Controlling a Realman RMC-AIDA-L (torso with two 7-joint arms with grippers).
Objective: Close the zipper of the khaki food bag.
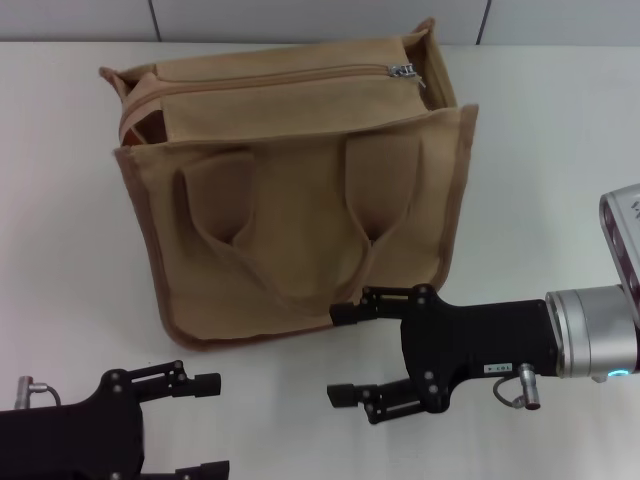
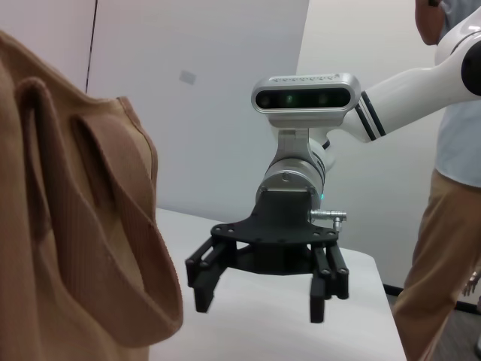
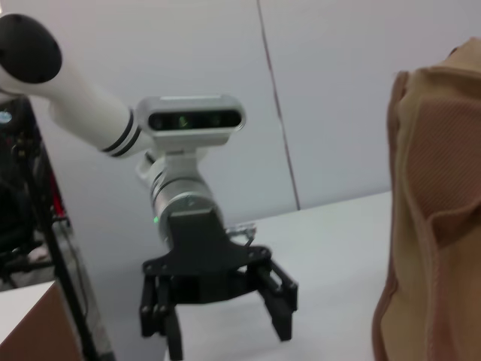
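Left hand (image 1: 205, 425) sits lowest in the head view, at the near edge of the white table (image 1: 60, 250), fingers spread, released, gripping nothing, clear of the bag. Right hand (image 1: 345, 353) comes in from the right just in front of the bag's near right corner, also spread wide and empty; its upper finger (image 1: 352, 310) overlaps the bag's bottom trim in the head view, contact unclear, probably just beside it.

Khaki food bag (image 1: 290, 190) stands upright mid-table, front panel facing the robot, two flat handle straps (image 1: 225, 235) lying down against that panel. Zipper (image 1: 270, 80) runs along the top panel; silver pull tab (image 1: 402, 71) sits at the right end. Top flap at the left end looks gapped, darker interior showing.

Left wrist view: right hand (image 2: 259, 289) open above the table, bag edge close alongside. Right wrist view: left hand (image 3: 222, 312) open likewise.
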